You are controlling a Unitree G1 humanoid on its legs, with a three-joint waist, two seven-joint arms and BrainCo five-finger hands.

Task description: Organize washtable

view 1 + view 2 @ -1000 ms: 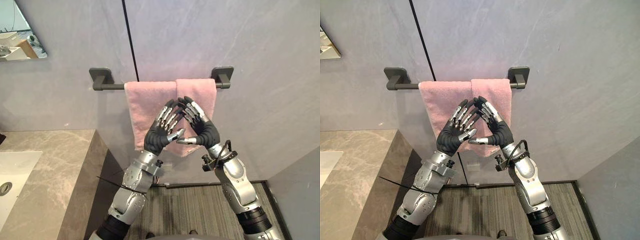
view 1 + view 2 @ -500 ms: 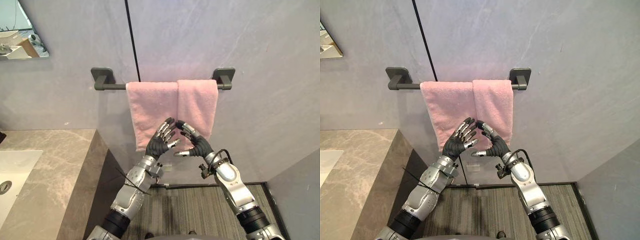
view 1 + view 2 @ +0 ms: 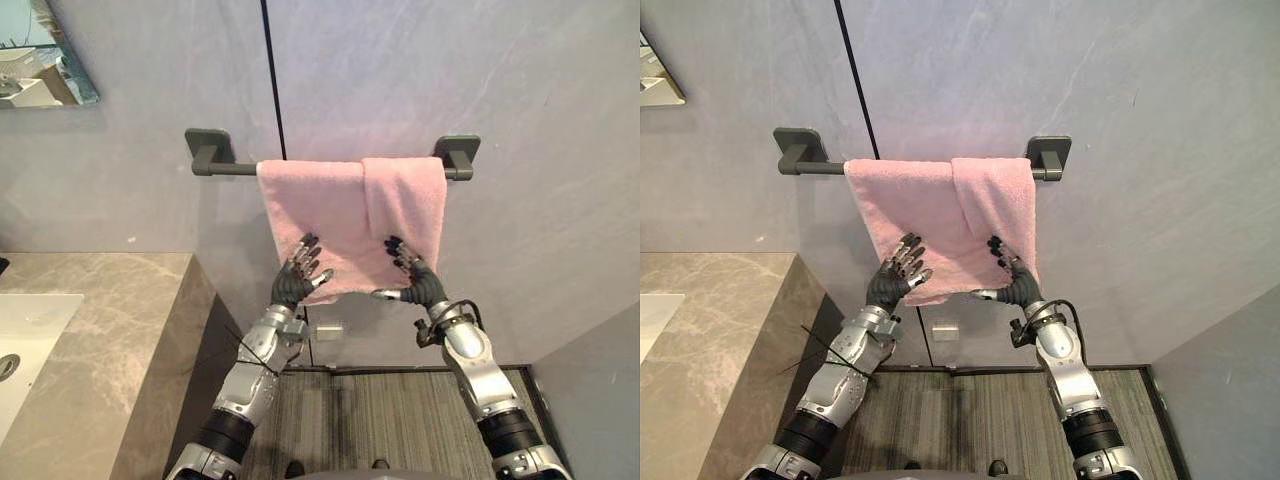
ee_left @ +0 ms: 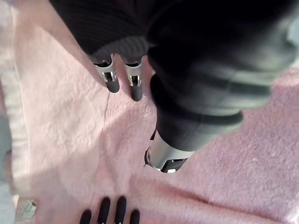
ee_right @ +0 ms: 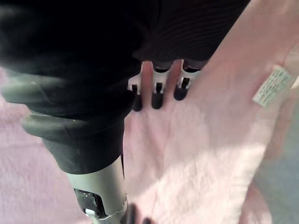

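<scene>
A pink towel [image 3: 335, 215] hangs over a dark rail [image 3: 225, 168] on the grey wall, its right part folded over in a second layer. Both hands lie flat against the towel's lower part, fingers straight. My left hand [image 3: 293, 285] is open at the lower left edge, my right hand [image 3: 420, 290] open at the lower right. The left wrist view has my fingers [image 4: 112, 77] and thumb [image 4: 166, 156] resting on the towel [image 4: 56, 130]. In the right wrist view my fingers [image 5: 156, 93] press the cloth near a white label [image 5: 271, 86].
A stone counter [image 3: 110, 330] with a white sink [image 3: 20, 340] stands at the left, with a mirror [image 3: 40, 65] above it. A small white wall socket [image 3: 328, 331] sits below the towel. Striped flooring [image 3: 380, 420] lies between the arms.
Both hands have dropped from the towel's middle, where their fingertips nearly met, and have spread apart to its lower edge. The view has shifted slightly.
</scene>
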